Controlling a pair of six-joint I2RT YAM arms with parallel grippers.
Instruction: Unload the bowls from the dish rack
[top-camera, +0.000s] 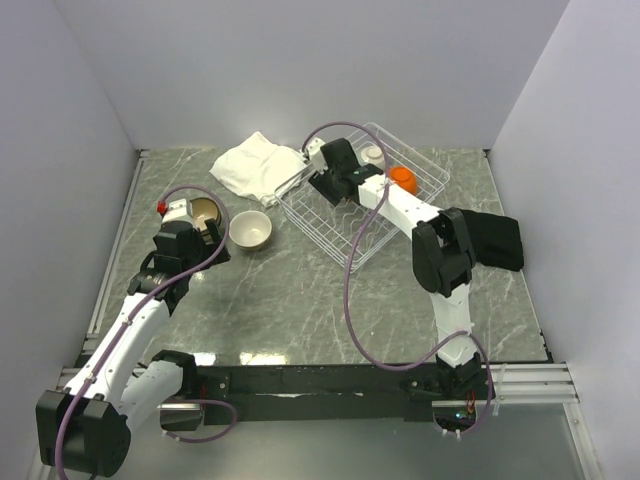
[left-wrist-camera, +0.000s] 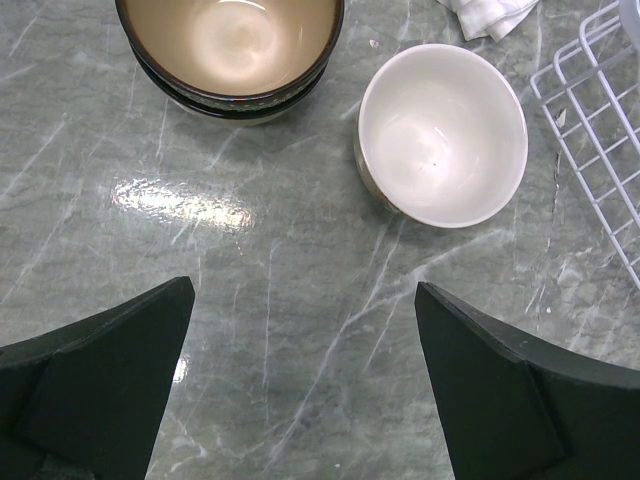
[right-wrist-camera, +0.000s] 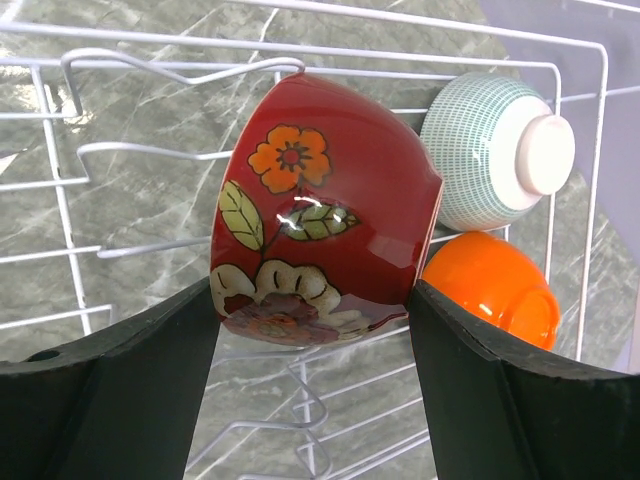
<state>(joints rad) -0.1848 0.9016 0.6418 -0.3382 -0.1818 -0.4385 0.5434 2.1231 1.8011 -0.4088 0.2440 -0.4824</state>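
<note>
Inside the dish rack, right fingers clamp the red bowl, which probably needs lifting out next; left fingers gape empty.

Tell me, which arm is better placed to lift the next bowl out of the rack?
Right. The right gripper sits inside the dish rack, fingers against both sides of the red bowl. The left gripper hangs open over the table near the white bowl, outside the rack.

Bowl left of dish rack; cloth behind.
</note>
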